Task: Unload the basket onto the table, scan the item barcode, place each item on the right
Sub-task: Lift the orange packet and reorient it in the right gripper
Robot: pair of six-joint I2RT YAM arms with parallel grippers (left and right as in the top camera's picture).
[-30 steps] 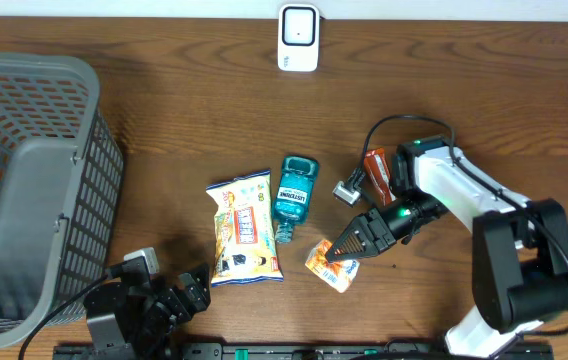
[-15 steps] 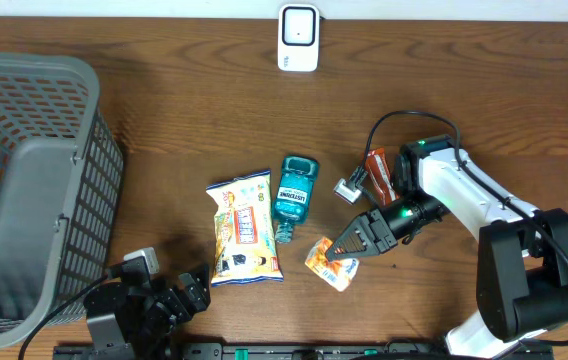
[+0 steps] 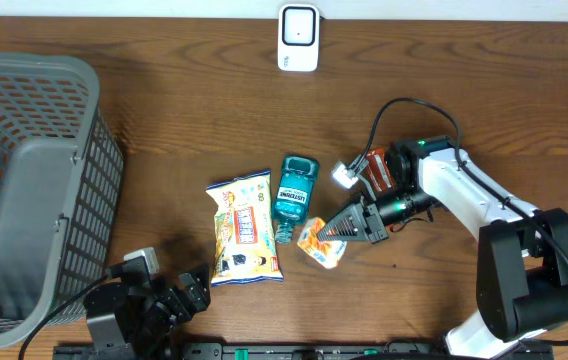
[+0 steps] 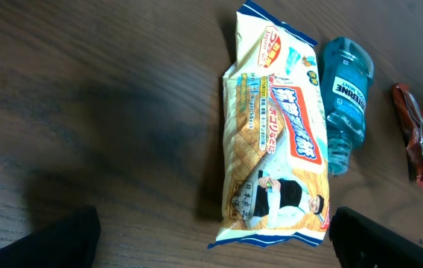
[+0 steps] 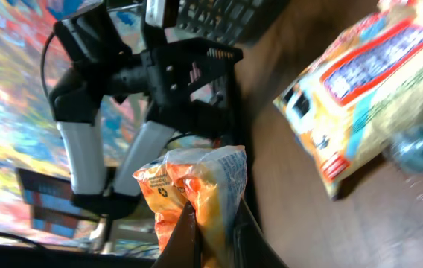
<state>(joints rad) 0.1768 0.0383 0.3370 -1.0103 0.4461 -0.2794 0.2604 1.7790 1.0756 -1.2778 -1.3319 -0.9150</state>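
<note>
Well, the right gripper [image 3: 339,230] has its fingers pressed together on one edge of the small orange snack packet [image 3: 320,243], just beside the capped neck of the blue Listerine bottle [image 3: 292,195]. The wrist view suggests the packet is dangling clear of the wood. The left gripper [image 3: 186,293] sits at the near edge of the table, spread wide and holding nothing.

The white scanner [image 3: 298,38] stands well apart at the far edge of the table, so I'd say the job now is the carry. Lift enough to clear the bottle and the big yellow snack bag [image 3: 244,228]. I can't spot the barcode anywhere, so the wrist may need turning until the printed face meets the scanner. Pinched by one edge, that floppy packet could droop or swing, so go slowly and hold it steady.
</note>
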